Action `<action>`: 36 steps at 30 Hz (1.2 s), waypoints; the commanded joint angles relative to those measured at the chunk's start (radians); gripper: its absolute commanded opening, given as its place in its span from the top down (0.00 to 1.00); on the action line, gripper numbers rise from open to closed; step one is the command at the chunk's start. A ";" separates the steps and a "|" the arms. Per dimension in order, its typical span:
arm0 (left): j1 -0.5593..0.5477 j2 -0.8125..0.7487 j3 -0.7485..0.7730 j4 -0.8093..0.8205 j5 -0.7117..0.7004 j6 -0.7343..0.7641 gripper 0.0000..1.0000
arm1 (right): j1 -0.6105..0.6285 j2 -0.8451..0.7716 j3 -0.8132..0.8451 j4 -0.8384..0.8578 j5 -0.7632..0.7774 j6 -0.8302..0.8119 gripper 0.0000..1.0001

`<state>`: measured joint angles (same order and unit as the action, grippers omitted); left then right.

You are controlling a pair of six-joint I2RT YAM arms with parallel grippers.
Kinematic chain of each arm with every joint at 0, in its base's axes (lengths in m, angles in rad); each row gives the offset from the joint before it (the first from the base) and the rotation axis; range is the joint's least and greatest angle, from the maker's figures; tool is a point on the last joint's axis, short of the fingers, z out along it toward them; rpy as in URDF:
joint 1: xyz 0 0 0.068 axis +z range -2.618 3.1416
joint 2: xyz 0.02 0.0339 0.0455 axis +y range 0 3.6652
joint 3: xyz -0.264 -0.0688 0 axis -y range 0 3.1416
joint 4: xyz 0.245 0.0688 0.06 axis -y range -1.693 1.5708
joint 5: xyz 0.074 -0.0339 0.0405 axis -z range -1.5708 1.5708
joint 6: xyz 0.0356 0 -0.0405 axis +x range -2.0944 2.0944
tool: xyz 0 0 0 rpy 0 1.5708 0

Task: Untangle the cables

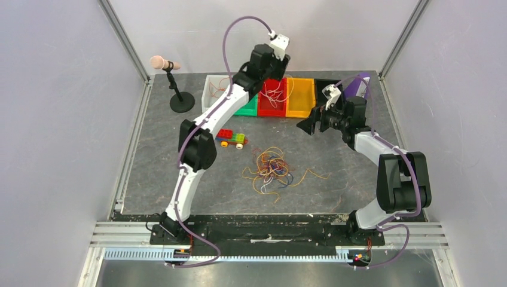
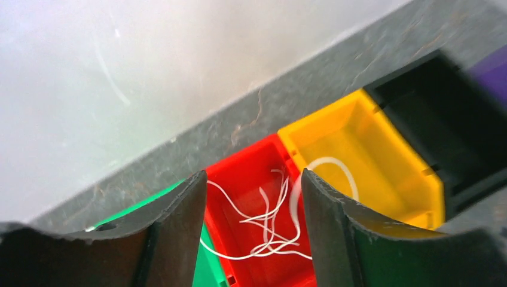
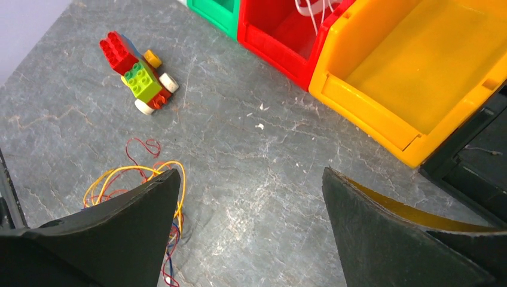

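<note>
The cables form a loose tangle [image 1: 272,170] of orange, yellow, red and blue strands on the grey table, in front of the bins. Its edge [image 3: 137,173] shows beside my right gripper's left finger. Several white cables [image 2: 269,221] lie in the red bin [image 2: 239,179]. One of them loops over the wall into the yellow bin [image 2: 382,149]. My left gripper [image 2: 252,175] hangs open above the red bin with nothing between its fingers. My right gripper [image 3: 251,172] is open over bare table, right of the tangle and apart from it [image 1: 308,125].
A row of bins stands at the back: white [image 1: 209,98] with a few thin wires, green [image 1: 248,109], red [image 1: 272,110], yellow [image 1: 300,98], black [image 1: 323,84]. A toy brick car [image 1: 232,139] sits left of the tangle. A microphone on a stand [image 1: 173,84] is at the back left.
</note>
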<state>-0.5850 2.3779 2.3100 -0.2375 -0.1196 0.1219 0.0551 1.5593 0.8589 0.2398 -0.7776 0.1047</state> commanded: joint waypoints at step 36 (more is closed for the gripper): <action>0.208 0.002 -0.155 0.030 0.347 -0.442 0.52 | 0.113 0.501 0.412 0.473 0.454 0.244 0.72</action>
<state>-0.3710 2.3596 2.0991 -0.2657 0.1959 -0.2729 0.1608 2.0377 1.2140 0.6315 -0.3317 0.3347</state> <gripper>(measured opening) 0.506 0.363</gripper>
